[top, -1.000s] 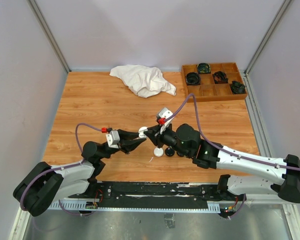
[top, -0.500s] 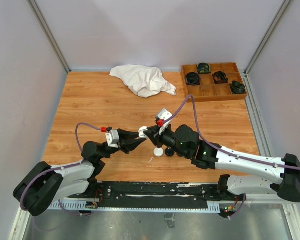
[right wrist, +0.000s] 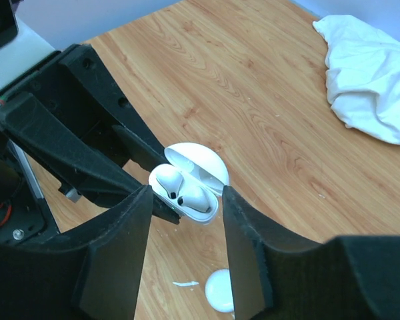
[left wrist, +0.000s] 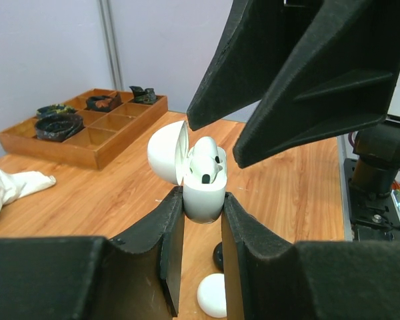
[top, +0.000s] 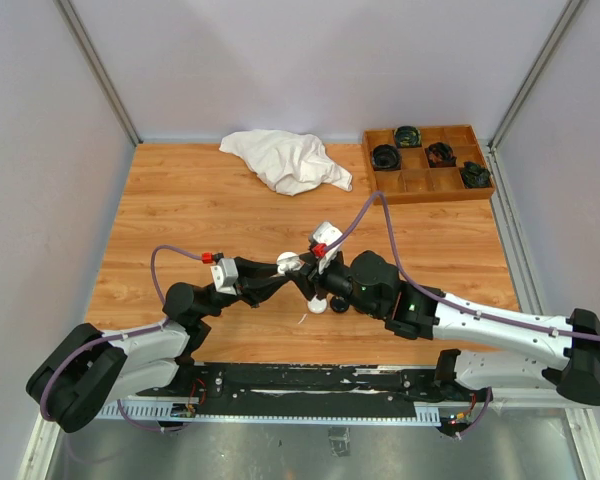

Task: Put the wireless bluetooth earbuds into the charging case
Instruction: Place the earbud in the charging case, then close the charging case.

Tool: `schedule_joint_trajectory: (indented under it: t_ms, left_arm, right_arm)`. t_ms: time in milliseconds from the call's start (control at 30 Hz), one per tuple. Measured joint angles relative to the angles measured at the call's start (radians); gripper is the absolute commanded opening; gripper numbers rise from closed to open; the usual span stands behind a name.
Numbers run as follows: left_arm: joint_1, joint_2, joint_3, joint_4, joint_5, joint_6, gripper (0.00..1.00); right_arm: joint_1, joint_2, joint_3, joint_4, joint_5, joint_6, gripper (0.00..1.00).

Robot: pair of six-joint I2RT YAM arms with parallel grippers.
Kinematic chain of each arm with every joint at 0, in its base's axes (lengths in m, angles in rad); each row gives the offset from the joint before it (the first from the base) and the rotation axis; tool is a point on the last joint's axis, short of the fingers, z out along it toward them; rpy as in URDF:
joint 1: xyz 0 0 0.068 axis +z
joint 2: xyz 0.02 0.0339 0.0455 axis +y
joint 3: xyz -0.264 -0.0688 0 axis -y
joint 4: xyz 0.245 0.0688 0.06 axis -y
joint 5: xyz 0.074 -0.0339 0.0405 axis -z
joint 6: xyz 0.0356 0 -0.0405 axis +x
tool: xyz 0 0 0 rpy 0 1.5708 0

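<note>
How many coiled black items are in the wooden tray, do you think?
4 coiled black items in the wooden tray: one at the back, one at the left, one central, one at the right edge. None seems hidden.

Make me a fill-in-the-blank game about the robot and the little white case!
1. The left gripper is clamped on the case, and the case's lid is ____.
2. The earbuds sitting inside the case are ____ in colour.
3. The tray at the back of the table is made of ____.

Missing words: open; white; wood.
</note>
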State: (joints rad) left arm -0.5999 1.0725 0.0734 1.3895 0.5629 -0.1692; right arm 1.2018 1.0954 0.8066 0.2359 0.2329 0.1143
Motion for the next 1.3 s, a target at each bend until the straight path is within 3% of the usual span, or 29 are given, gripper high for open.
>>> schedule_joint_trajectory:
  t_ms: [200,467,833,1300]
  left_arm:
    - [0.000,0.000,0.000,-0.001,0.001,-0.001,0.00]
    - [0.000,0.000,0.001,-0.009,0.040,-0.022,0.00]
    - [0.000,-0.021,0.063,-0.097,0.116,-0.023,0.00]
    - [-0.005,-0.014,0.084,-0.117,0.135,-0.057,0.00]
  right_arm:
    - [-0.015,-0.042,0.039,-0.128,-0.081,-0.064,0.62]
    - [-0.193,-0.103,0.153,-0.287,-0.398,-0.146,0.77]
    - [-0.380,-0.024,0.169,-0.377,-0.835,-0.264,0.82]
    - [-0.400,0.087,0.185,-0.372,-1.051,-0.317,0.79]
